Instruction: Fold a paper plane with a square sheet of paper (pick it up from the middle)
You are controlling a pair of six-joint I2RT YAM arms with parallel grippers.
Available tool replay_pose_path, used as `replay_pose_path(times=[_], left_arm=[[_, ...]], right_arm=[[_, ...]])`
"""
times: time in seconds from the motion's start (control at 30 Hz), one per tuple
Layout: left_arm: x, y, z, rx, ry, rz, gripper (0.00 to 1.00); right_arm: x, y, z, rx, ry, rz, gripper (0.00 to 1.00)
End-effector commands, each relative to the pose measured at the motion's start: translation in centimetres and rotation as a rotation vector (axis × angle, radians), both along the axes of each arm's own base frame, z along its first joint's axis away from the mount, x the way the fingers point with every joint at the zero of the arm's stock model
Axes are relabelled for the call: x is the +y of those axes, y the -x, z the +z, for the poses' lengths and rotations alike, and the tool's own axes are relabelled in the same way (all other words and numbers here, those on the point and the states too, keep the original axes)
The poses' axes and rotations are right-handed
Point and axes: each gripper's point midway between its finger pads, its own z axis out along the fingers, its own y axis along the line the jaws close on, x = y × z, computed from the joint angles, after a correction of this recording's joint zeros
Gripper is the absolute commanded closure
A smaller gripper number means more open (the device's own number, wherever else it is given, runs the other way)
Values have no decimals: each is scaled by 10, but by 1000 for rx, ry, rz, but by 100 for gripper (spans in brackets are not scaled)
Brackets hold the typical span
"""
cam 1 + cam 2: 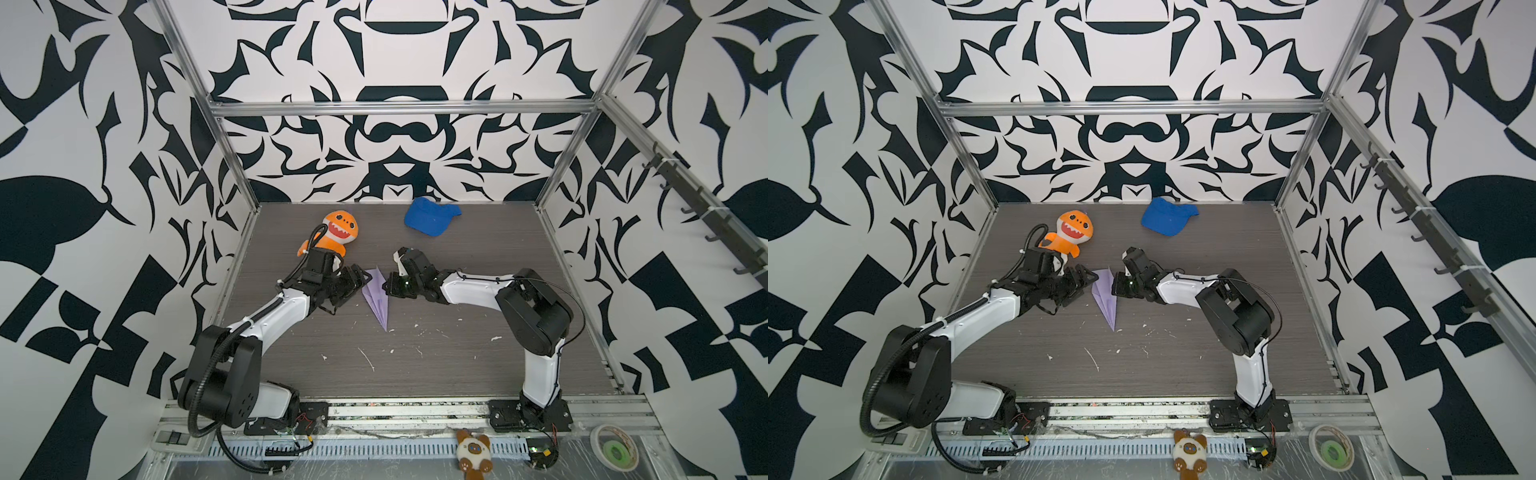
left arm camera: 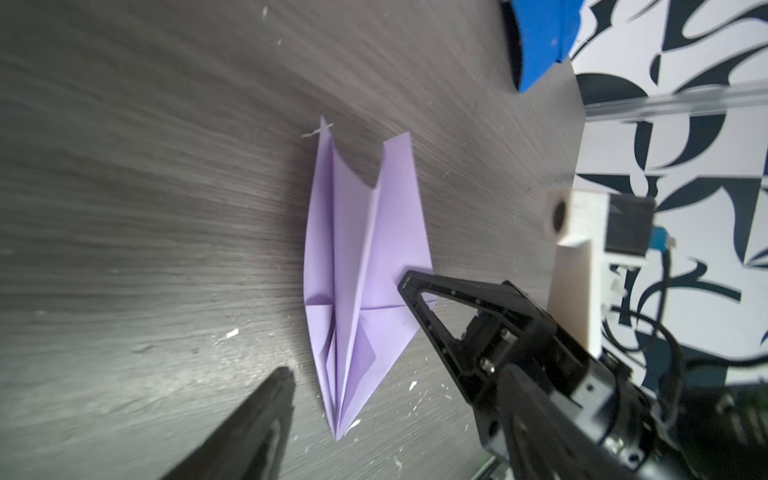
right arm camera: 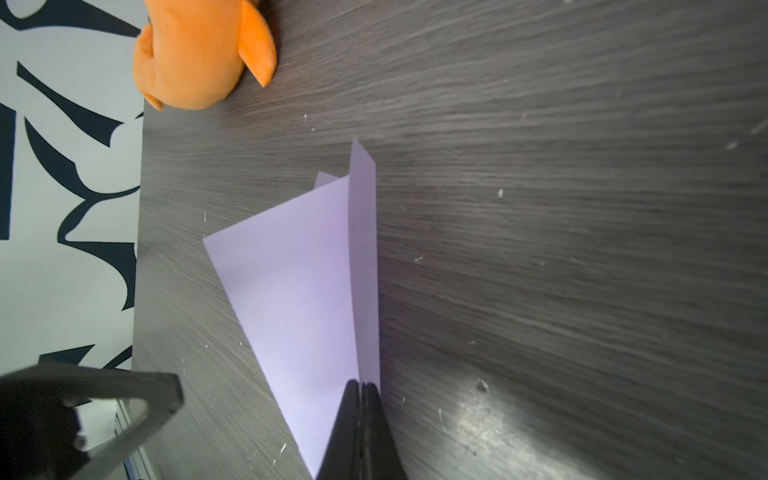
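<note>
Right gripper (image 3: 360, 385) on paper plane (image 3: 299, 291), wrist-view

Same build on both: the left arm (image 1: 286, 309) and right arm (image 1: 473, 291) are being clad in glossy white shells, with fat rounded black housings at the joints. A ribbed black hose (image 1: 190, 419) is being run up the left one, a thin black cable (image 1: 482, 279) along the right. The right gripper (image 2: 406, 287) is being made up of hollow black triangular fingers (image 2: 457, 289) dotted with tiny screws, with a blocky white mount (image 2: 575, 266) being worn next to it.
</note>
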Motion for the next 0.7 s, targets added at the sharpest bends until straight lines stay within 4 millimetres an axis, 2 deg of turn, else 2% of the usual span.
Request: replay_pose_path(times=[0.0,0.27,0.53,0.67], left_arm=[[-6,-4,-9,6,-17,42,27],[-18,-6,-20,18,-63,20,49],[-17,-4,-9,-13,-79,9,50],[-31,-6,-9,-5,-32,-47,50]], right_arm=[[4,-5,15,-30,-69,-2,100],[2,-4,12,-19,-73,-4,100],[1,-4,9,-10,-69,-8,100],[2,-4,7,-5,-68,-7,100]])
